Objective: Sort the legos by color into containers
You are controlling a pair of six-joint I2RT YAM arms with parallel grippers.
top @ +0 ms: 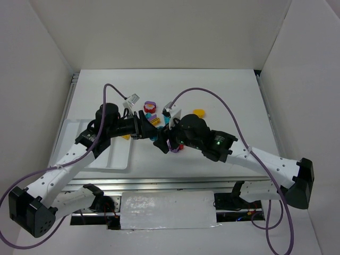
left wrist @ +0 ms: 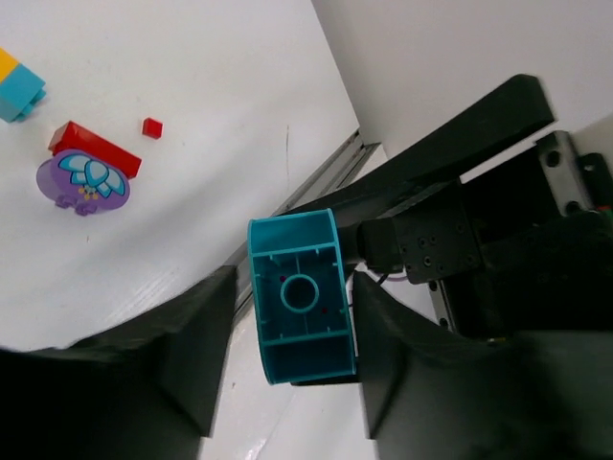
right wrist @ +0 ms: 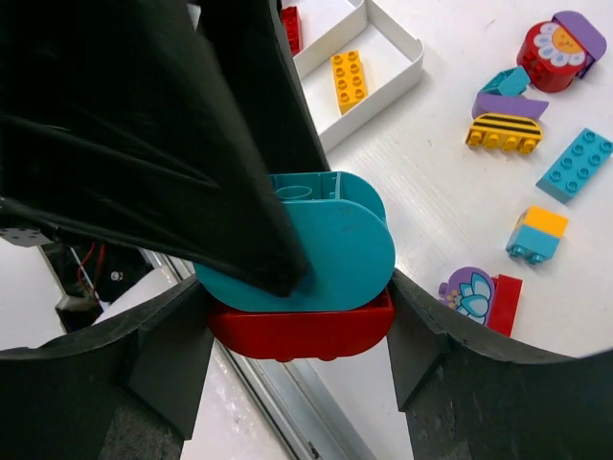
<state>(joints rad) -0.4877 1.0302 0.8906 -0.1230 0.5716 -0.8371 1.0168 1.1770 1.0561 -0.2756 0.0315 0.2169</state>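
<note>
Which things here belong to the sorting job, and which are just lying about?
Job: teal brick, red brick joined to it, yellow brick in the white tray, loose bricks on the table.
Lying about: purple cables, metal rail, silvery strip.

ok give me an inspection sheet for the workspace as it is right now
surface: white table
job's things: loose legos mid-table; orange brick and red brick in tray
clutter: nothing seen
grippers: right fingers clamp red rounded brick, teal brick stacked on it; left fingers flank the teal brick, grip unclear
cables: purple cables loop over the table
surroundings: white walls
</note>
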